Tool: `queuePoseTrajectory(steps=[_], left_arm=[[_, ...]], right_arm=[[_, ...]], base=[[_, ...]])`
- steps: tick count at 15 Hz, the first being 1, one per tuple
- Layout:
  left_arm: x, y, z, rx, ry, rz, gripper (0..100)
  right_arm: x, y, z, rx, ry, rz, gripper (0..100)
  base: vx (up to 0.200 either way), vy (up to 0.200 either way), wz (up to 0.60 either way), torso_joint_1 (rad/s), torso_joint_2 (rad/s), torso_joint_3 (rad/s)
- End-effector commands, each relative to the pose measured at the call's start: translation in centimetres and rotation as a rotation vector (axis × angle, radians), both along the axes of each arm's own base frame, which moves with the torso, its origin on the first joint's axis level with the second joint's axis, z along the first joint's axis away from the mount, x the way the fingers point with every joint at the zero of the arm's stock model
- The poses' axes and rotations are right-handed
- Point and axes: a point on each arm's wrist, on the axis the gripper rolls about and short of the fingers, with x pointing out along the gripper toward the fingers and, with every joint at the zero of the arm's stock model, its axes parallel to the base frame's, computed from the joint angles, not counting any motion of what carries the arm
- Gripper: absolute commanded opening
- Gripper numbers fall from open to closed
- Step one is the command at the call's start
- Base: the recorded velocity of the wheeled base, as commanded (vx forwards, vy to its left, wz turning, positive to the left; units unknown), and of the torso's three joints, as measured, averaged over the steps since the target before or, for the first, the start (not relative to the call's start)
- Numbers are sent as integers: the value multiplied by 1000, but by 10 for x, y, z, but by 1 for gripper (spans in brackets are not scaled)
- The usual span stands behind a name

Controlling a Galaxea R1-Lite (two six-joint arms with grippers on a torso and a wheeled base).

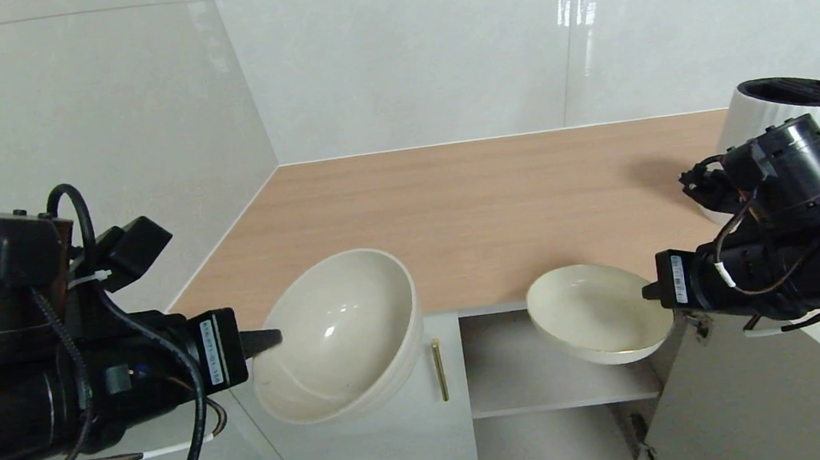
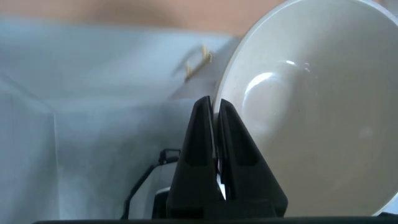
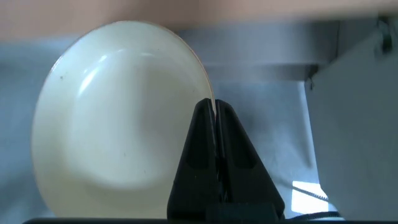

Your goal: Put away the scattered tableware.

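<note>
A large cream bowl (image 1: 337,335) hangs tilted in front of the counter edge, its rim pinched by my left gripper (image 1: 274,339), which is shut on it. In the left wrist view the black fingers (image 2: 200,134) clamp the bowl's (image 2: 305,112) edge. A smaller, shallower cream bowl (image 1: 597,310) is held by its rim in my right gripper (image 1: 649,292), over the open cabinet. My right gripper's fingers (image 3: 202,134) close on that small bowl's (image 3: 118,112) rim in the right wrist view.
An open cabinet (image 1: 544,388) with a shelf sits under the wooden countertop (image 1: 468,200); its door (image 1: 753,399) swings out to the right. A closed door with a gold handle (image 1: 439,369) is to its left. A white cylindrical appliance (image 1: 790,113) stands at the counter's right.
</note>
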Motion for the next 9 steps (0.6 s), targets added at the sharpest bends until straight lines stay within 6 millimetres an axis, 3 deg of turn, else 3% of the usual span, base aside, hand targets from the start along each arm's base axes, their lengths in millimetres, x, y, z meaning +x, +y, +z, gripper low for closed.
queuePoseTrajectory(steps=[1, 9], left_arm=[[5, -3, -5, 7, 13, 0, 0], [9, -4, -10, 15, 22, -4, 0]], right_arm=[[-4, -2, 2, 1, -8, 0, 0], [3, 1, -10, -19, 24, 0, 0]], base=[[-200, 0, 0, -12, 2, 7], [0, 0, 0, 0, 0, 0]])
